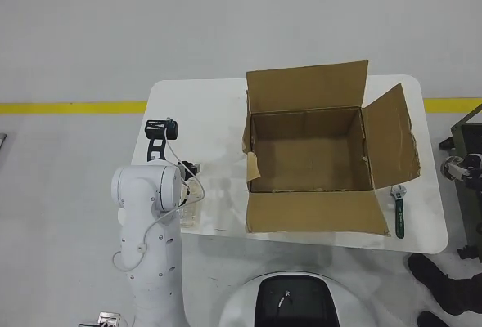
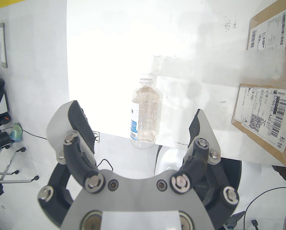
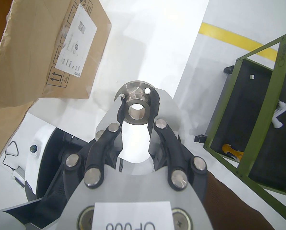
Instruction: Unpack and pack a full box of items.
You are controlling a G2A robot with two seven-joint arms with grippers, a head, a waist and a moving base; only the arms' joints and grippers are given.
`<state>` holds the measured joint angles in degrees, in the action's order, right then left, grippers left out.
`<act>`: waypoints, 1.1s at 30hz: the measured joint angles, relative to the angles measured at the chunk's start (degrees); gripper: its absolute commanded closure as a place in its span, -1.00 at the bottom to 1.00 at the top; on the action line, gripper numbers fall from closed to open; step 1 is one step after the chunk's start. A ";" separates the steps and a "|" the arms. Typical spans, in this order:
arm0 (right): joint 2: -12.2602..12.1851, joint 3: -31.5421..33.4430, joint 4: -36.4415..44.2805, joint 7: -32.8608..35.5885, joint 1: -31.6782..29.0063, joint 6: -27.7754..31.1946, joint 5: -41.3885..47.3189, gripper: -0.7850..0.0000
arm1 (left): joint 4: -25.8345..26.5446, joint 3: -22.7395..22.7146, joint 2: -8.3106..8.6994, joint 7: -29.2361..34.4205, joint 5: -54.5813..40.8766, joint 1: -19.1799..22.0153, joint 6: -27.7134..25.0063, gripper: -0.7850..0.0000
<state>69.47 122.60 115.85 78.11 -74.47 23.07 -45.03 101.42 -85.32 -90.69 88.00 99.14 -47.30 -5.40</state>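
— Cardboard box [image 1: 306, 151], flaps open: where does it sit, and what room lies around it?
— On the right half of the white table [image 1: 200, 114]. A wide stretch of tabletop lies to its left. To its right, a wrench [image 1: 398, 211] lies on the narrow strip before the table's edge.
— The left gripper [image 2: 137, 110]?
— Fingers spread wide above the table's front edge, over an uncapped clear plastic bottle [image 2: 145, 116]. The bottle's base seems to reach that edge; standing or lying cannot be told.
— The right gripper [image 3: 137, 100]?
— Pinching a flanged metal part [image 3: 135, 113] near the table's right edge, beside a green cart [image 3: 253, 125].
— How do the views differ?
— The top view looks down to the box's floor, while the wrist views meet its labelled outer walls. In the top view, the left arm covers only part of the bottle.
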 measured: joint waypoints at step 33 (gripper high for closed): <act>-2.90 -11.93 -10.45 -4.53 0.26 6.53 -14.24 1.00 | 0.00 0.00 0.00 0.00 0.00 0.00 0.00 -1.00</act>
<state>66.57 110.67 105.40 73.57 -74.21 29.60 -59.27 101.42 -85.32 -90.69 88.00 99.14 -47.30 -5.40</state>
